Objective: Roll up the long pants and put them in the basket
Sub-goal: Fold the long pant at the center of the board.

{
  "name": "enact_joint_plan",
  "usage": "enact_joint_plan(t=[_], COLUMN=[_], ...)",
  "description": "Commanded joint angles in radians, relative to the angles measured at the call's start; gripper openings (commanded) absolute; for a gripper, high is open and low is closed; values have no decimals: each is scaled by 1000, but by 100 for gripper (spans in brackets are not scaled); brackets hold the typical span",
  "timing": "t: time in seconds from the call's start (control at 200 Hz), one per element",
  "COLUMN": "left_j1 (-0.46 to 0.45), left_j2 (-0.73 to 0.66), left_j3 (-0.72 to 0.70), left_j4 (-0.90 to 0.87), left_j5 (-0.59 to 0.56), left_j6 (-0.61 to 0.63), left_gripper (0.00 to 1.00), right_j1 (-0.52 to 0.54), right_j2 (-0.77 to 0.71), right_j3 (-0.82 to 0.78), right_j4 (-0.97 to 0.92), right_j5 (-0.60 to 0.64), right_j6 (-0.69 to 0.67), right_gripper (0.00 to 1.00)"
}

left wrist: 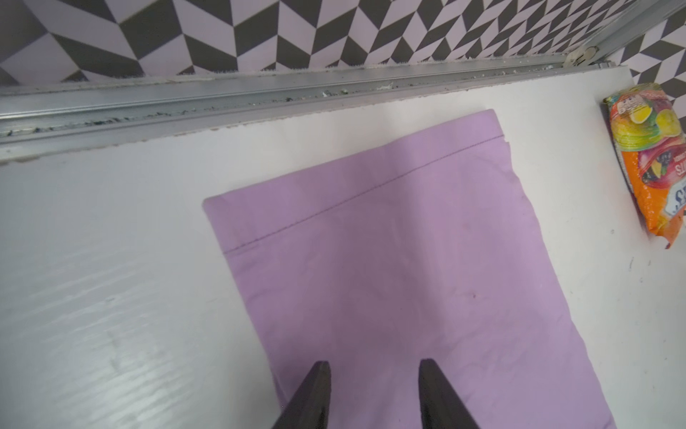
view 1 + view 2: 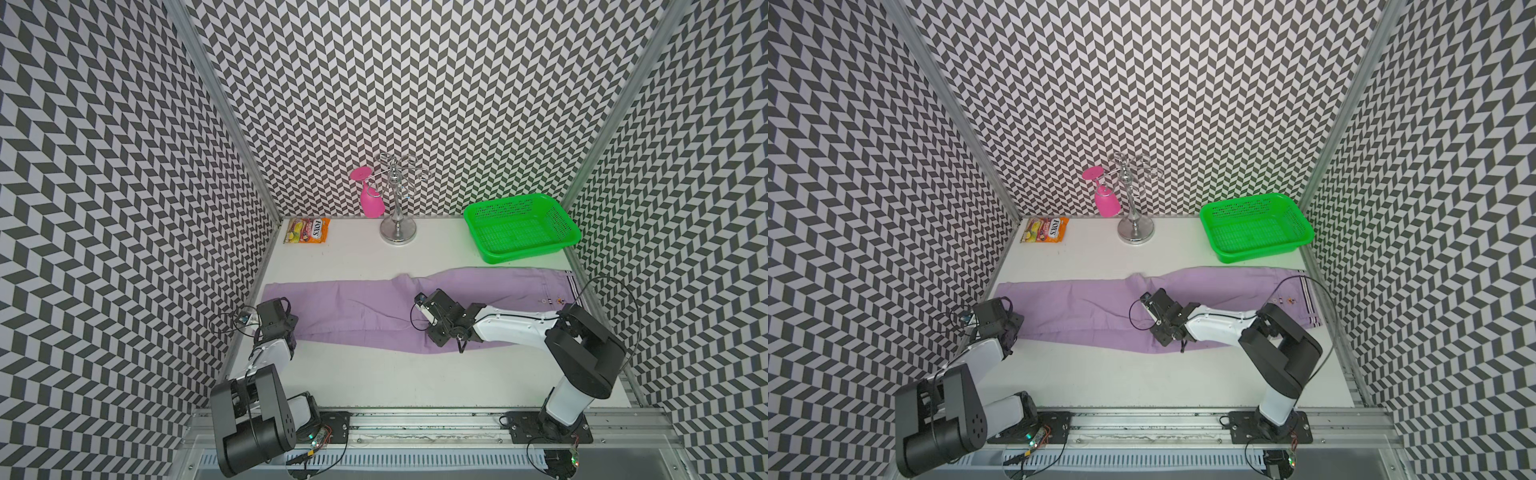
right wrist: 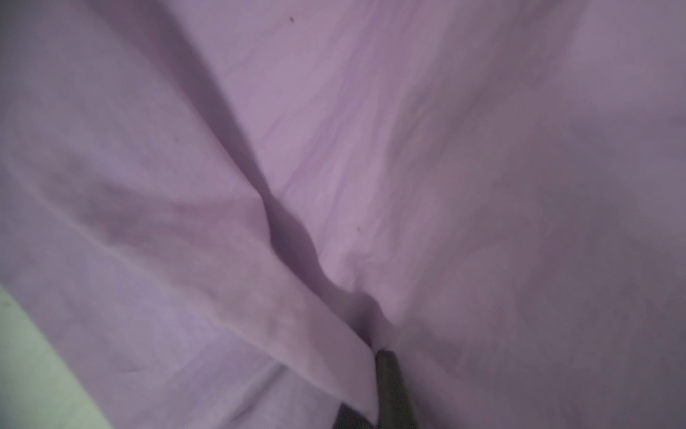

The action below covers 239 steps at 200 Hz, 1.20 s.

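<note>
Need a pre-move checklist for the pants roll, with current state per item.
1. Long pants lying unrolled across the table: ok.
2. Left claw open above the hem end, nothing in it: ok.
3. Right claw shut at a mid-leg fold; cloth actually pinched: cannot tell.
4. Cloth smooth enough to roll: not ok, creased at mid-leg.
5. Candy bag clear of the hem end: ok.
</note>
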Motion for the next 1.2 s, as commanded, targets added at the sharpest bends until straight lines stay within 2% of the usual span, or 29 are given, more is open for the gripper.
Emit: enact_joint_plan(t=[0.0, 0.125, 0.295, 0.421, 0.601, 0.756, 0.821, 0.856, 0.891, 0.996, 1.037, 1.087, 1.132, 1.192], left_j1=[7, 18, 20, 20, 21, 22, 25, 27, 29, 20, -5, -38, -64, -117], left_j2=[-13, 0, -7, -9, -13, -63, -103, -126, -147, -183, -188, -180, -156, -84], left_j3=[-3, -4, -11, -14, -11, -5, -4, -9, -16, -3, 34, 78, 108, 155], left_j4=[4, 10, 18, 18, 6, -34, -60, -63, -50, -9, -32, -54, -51, -40], left_j5=[-23, -11, -5, -7, -18, -80, -127, -134, -131, -80, -93, -98, -52, 11], left_j6=[-16, -20, -19, -21, -33, -46, -55, -64, -66, -3, 29, 55, 74, 115], left_gripper=[44, 44, 44, 45, 45, 45, 45, 45, 46, 47, 49, 52, 58, 57], right_j1=[0, 1, 16, 35, 91, 124, 124, 123, 123, 113, 91, 47, -7, -92], right_j2=[-47, -110, -206, -210, -187, -106, -68, -53, -49, -116, -164, -224, -278, -349], right_j3=[51, 115, 153, 132, -16, -24, -21, -17, -11, 35, 58, 93, 119, 136], right_j4=[-8, -139, -264, -338, -251, -211, -202, -202, -203, -214, -214, -212, -199, -158], right_j5=[56, 74, 12, -45, -107, -189, -219, -219, -214, -153, -148, -163, -186, -208], right_j6=[-3, 11, 39, 62, 133, 175, 185, 189, 190, 183, 184, 181, 179, 186], right_gripper=[0, 0, 0, 0, 0, 0, 9, 24, 34, 48, 54, 58, 65, 66])
